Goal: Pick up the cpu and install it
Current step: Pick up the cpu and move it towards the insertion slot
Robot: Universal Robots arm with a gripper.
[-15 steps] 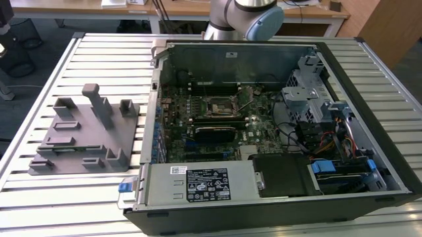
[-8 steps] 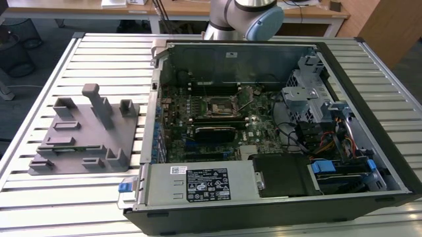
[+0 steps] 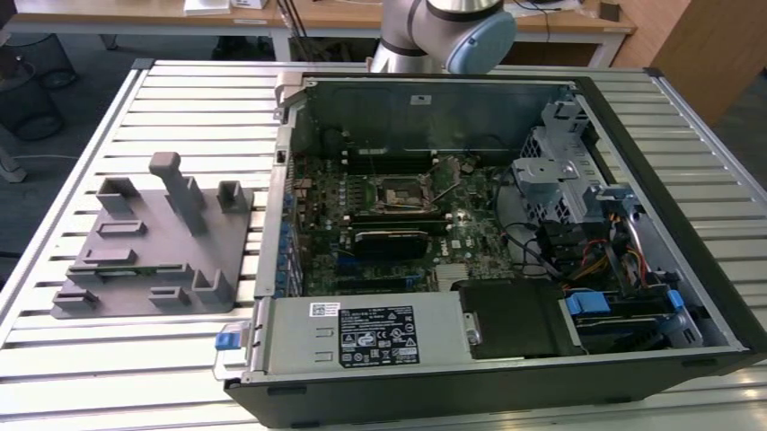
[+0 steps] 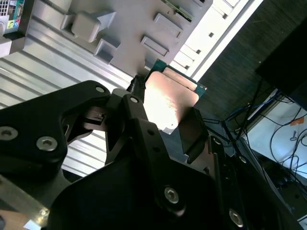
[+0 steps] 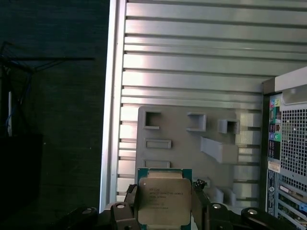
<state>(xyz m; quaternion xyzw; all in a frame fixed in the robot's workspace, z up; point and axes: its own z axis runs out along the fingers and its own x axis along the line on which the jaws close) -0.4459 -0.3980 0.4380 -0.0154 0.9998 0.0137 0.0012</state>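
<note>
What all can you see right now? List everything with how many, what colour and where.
cpu: one, silver-grey top with a green rim, clamped in the gripper
fixture: one, grey, on the table at the exterior view's left
computer case: one, black, open, on the table beside the fixture
motherboard: one, green, inside the case
socket: one, black frame, mid-motherboard
power supply: one, silver-grey, at the case's near edge
table: one, silver slatted metal
arm: one, silver-grey with a light blue cap, behind the case
gripper: one, black, shut on the cpu
</note>
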